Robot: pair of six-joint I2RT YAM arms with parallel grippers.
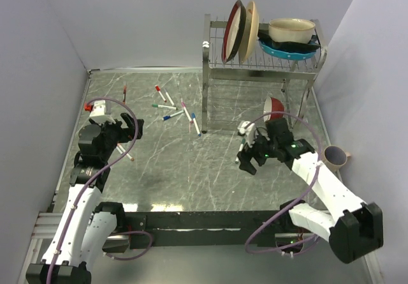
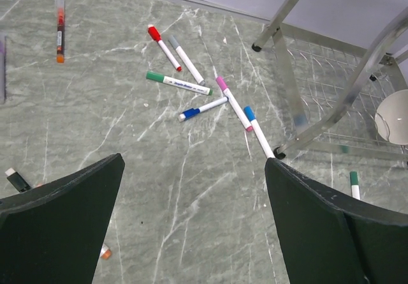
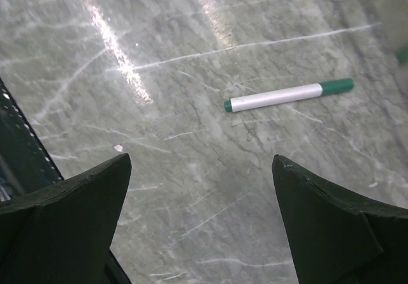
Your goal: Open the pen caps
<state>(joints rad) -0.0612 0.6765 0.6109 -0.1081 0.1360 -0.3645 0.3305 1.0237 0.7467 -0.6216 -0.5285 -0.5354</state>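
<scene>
Pens with coloured pen caps [image 2: 153, 32] are seen scattered on the grey marbled counter [image 2: 159, 220], most of them in a loose cluster to the left of the dish rack [image 1: 261, 60]. Within that cluster, a red cap [image 2: 153, 32], a grey cap [image 2: 173, 41], a green cap [image 2: 154, 76], a pink cap [image 2: 221, 82] and two blue caps [image 2: 189, 113] are each found seated on a white barrel. The pink-capped pen and one blue-capped pen lie end to end near the rack's foot. One more pen [image 2: 60, 29] with an orange end is set well apart at the far left.

The left gripper [image 2: 194, 163] is held wide apart above bare counter, short of the cluster, and nothing is gripped between its fingers. The right gripper [image 3: 201, 159] is likewise spread wide and nothing is carried in it; a green-capped pen [image 3: 280, 96] lies flat on the counter just beyond its fingers, untouched, with the cap at the right end in the right wrist view.

Plates and bowls are stacked on top of the rack, and a mug [image 1: 335, 157] stands beside the right arm.
</scene>
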